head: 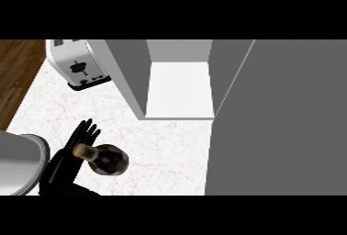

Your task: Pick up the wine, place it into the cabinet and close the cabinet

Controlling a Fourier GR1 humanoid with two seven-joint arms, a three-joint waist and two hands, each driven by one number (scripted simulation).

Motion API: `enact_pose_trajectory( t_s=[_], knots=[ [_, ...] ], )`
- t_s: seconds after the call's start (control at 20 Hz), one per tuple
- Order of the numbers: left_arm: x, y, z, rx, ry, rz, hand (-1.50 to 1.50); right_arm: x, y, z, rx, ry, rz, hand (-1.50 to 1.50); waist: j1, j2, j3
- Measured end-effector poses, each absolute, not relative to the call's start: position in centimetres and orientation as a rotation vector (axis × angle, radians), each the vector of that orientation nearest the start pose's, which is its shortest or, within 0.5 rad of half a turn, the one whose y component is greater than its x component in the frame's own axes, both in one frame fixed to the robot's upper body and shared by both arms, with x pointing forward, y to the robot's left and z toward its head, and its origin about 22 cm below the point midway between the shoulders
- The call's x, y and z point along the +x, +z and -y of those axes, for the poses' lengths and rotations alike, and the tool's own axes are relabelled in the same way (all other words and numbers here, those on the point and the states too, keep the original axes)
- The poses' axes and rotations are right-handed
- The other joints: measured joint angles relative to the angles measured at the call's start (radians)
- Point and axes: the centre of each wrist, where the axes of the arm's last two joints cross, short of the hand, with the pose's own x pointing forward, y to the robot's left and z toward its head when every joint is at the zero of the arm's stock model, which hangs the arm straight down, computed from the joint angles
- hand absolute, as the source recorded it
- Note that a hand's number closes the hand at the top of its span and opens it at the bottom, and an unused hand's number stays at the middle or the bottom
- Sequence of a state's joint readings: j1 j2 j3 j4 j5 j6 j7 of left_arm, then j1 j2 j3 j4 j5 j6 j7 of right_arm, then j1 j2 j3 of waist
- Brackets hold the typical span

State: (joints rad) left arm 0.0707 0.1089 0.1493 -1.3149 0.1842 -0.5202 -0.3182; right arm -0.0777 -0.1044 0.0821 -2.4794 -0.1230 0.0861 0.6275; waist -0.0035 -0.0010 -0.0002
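1. Nearest, at seven o'clock, I see my left hand (pixel 68 158) with fingers straight and spread, resting against the wine bottle (pixel 105 159), which stands upright on the marble counter (pixel 163 147).
2. At twelve o'clock, the cabinet (pixel 180 87) stands open, its door (pixel 284 119) swung out toward three o'clock.
3. Farthest, at eleven o'clock, sits a toaster (pixel 78 64).

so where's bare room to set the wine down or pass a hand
Free: the white floor inside the open grey cabinet, and the marble counter between the cabinet's front edge and the dark cork-topped wine bottle. Crowded: the lower left, where the black left hand sits against the bottle; the silver toaster fills the upper left.
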Motion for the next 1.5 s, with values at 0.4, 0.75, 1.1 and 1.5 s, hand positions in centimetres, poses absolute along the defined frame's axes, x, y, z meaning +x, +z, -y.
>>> enact_pose_trajectory(
  t_s=[0.4, 0.75, 1.1, 1.5],
  knots=[
    [21.0, -8.8, -29.8, -0.373, -0.039, 1.594, -1.50, 15.2, 21.1, 21.7, 0.159, 0.279, 1.889, -1.50, -0.003, 0.000, 0.000],
    [21.5, -10.5, -29.7, -0.402, -0.046, 1.571, -1.50, 15.2, 20.8, 21.4, 0.173, 0.280, 1.896, -1.50, -0.002, 0.000, 0.000],
    [22.2, -11.5, -28.4, -0.432, -0.020, 1.578, -1.50, 15.3, 21.1, 21.3, 0.162, 0.281, 1.906, -1.50, -0.001, 0.000, 0.000],
    [23.3, -11.8, -27.3, -0.524, -0.037, 1.561, 1.50, 15.2, 20.7, 21.5, 0.162, 0.280, 1.889, -1.50, -0.003, -0.001, 0.001]
  ],
)
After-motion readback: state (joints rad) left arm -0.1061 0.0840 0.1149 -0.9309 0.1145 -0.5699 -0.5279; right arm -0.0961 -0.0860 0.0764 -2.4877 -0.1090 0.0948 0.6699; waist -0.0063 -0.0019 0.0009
